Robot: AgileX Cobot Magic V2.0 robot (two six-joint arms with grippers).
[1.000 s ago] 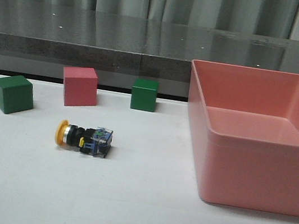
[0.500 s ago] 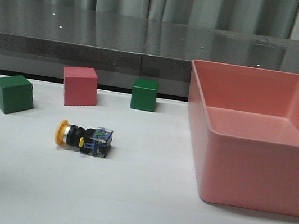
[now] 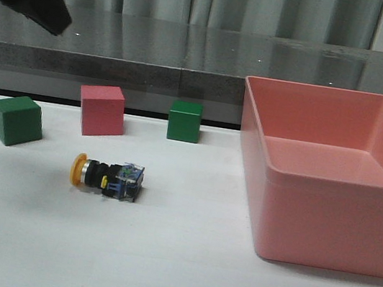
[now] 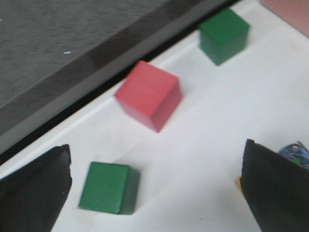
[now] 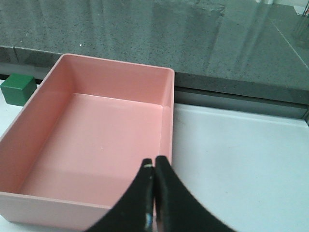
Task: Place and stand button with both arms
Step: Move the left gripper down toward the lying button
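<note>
The big pink box (image 3: 324, 179) sits on the white table (image 3: 171, 271) at 3 o'clock. The pink block (image 3: 101, 110) and two green blocks (image 3: 16, 120) sit at 10 and 11 o'clock. The button (image 3: 107, 177) lies on its side near the middle, so nothing is done yet. It must be picked up and stood up. The left hand (image 4: 154, 193) hangs high at 10 o'clock, wide open, holding nothing. The right hand (image 5: 154, 193) is pressed closed and empty above the box.

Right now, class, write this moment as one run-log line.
button: on its side, untouched | left gripper: open, above cubes | right gripper: shut, over pink bin | stage: approach
</note>
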